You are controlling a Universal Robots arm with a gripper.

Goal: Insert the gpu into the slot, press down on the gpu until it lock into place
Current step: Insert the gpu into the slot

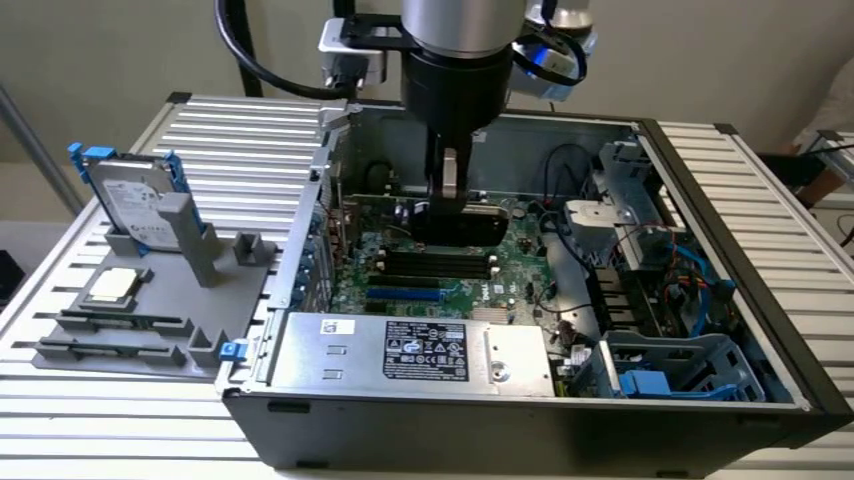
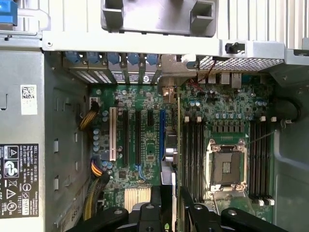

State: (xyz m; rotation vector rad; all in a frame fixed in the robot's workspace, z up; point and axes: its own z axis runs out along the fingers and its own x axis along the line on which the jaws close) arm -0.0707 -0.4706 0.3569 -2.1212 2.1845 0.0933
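Note:
My gripper (image 1: 454,195) hangs inside the open computer case, shut on the gpu (image 1: 461,228), a black card held upright by its top edge. The card hovers above the green motherboard, over the black memory slots, and is clear of the board. The slot (image 1: 404,296), a bright-blue strip, lies bare a little nearer the power-supply box than the card. In the wrist view the gpu (image 2: 176,159) appears edge-on as a thin line rising from between the gripper (image 2: 170,209) fingers. It runs parallel to the blue slot (image 2: 161,130) and just to one side of it.
A silver labelled power-supply box (image 1: 414,350) fills the case's near side. Black memory slots (image 1: 434,262) and an open CPU socket (image 2: 227,166) flank the card. Cables and a blue drive cage (image 1: 667,372) crowd the exterior view's right. A grey fixture with a hard drive (image 1: 134,200) stands outside the case.

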